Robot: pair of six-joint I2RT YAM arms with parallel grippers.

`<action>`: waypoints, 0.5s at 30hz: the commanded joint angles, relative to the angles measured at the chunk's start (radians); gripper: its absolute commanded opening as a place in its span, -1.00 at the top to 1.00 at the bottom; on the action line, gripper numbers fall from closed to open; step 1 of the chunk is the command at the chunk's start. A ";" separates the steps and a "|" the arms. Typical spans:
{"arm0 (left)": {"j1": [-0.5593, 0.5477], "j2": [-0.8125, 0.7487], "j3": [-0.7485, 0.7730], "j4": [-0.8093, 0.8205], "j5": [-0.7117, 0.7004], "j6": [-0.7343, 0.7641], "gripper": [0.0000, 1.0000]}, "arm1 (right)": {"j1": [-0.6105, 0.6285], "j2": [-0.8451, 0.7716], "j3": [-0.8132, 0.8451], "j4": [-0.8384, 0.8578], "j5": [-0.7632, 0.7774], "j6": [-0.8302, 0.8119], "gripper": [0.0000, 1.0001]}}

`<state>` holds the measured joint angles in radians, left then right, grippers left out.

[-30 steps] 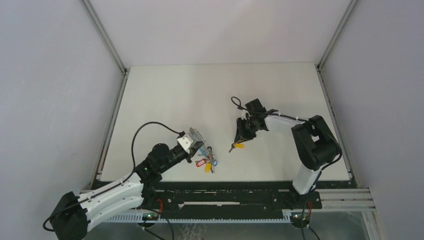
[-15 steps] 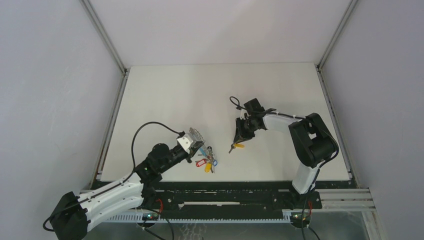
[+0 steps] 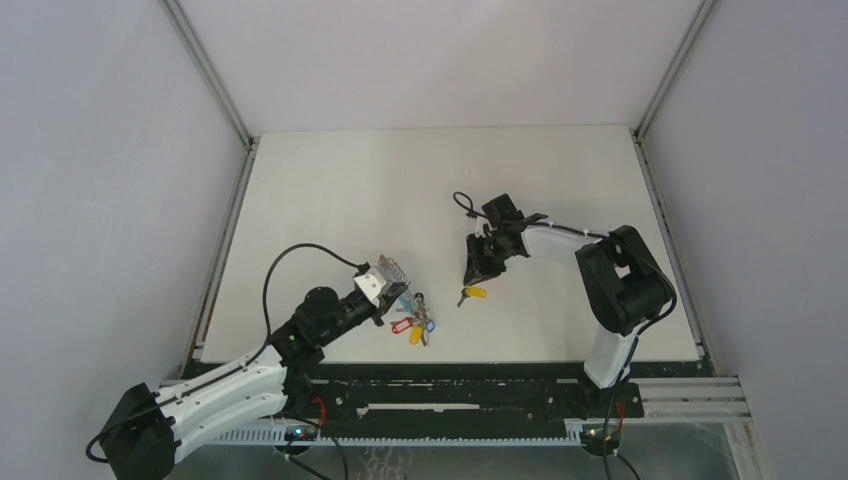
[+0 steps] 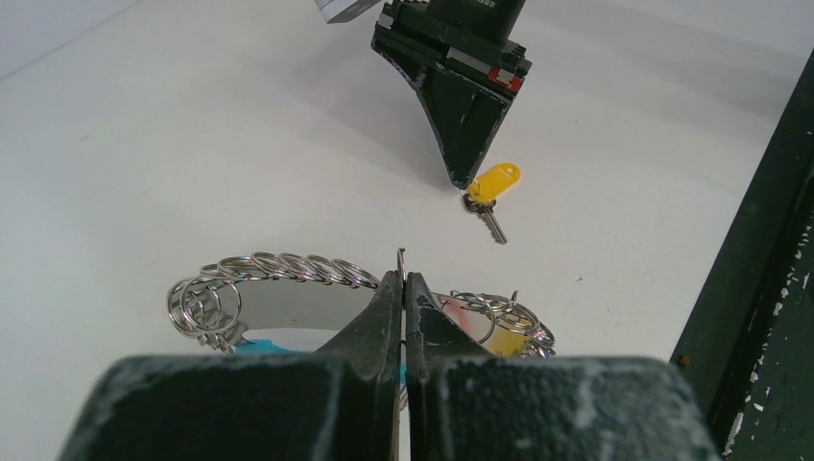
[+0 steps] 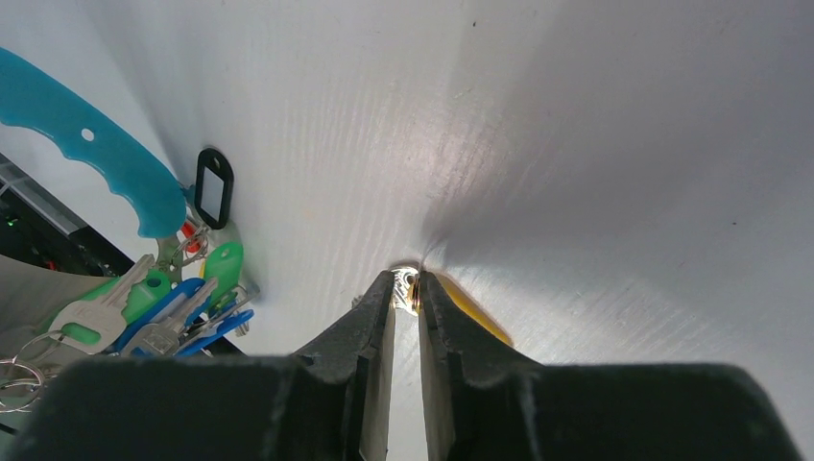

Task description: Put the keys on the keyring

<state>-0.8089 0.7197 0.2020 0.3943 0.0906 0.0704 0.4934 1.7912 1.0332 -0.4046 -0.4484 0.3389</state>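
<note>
**Left arm** (image 3: 230, 385): reaches from its base at 7 o'clock of the white table (image 3: 400, 170) toward the table's middle, with the gripper well above the surface.

**Left gripper** (image 4: 403, 280): clenched tight. A thin wire of the keyring (image 4: 288, 267) stands up between the fingertips, so this claw grasps the ring. The keyring is a chain of silver split rings joined to a bright blue curved plastic band. It hangs above the table at 4 o'clock of the gripper in the top view, near the front edge.

**Bunch at the keyring, right wrist view:**
- two green plastic heads (image 5: 223, 269)
- two blue tags (image 5: 182, 303)
- one black tag loop (image 5: 213, 187)
- a scrap of red

I cannot tell whether the green ones are threaded on.

**Loose key:** one yellow-headed silver key (image 4: 491, 187) lies flat on the table by itself. It is at 2 o'clock of the bunch and apart from it.

**Right arm** (image 3: 625, 285): elbow folded high, forearm running toward 9 o'clock, wrist pitched steeply down.

**Right gripper** (image 5: 408, 288): points down at the key's head. The fingers are drawn almost together and nip the small metal eye there. Yellow plastic shows beneath one finger.
</note>
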 commanded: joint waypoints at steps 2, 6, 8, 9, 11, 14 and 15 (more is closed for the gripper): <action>0.004 -0.015 0.008 0.057 0.016 -0.012 0.99 | 0.016 0.003 0.048 -0.022 0.021 -0.028 0.70; 0.004 -0.016 0.008 0.056 0.016 -0.012 0.99 | 0.031 0.004 0.048 -0.031 0.035 -0.029 0.72; 0.004 -0.016 0.007 0.057 0.015 -0.012 0.99 | 0.033 0.004 0.049 -0.039 0.047 -0.030 0.73; 0.003 -0.016 0.007 0.057 0.015 -0.012 0.99 | 0.035 0.005 0.051 -0.045 0.056 -0.033 0.73; 0.004 -0.016 0.008 0.055 0.015 -0.012 0.99 | 0.038 0.008 0.056 -0.052 0.062 -0.037 0.74; 0.003 -0.016 0.008 0.054 0.013 -0.012 0.99 | 0.041 0.011 0.057 -0.057 0.070 -0.039 0.77; 0.002 -0.016 0.007 0.055 0.014 -0.012 0.99 | 0.042 0.013 0.059 -0.058 0.073 -0.041 0.78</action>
<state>-0.8089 0.7193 0.2020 0.3939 0.0902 0.0704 0.5266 1.7962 1.0542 -0.4568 -0.4000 0.3214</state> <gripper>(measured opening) 0.011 0.120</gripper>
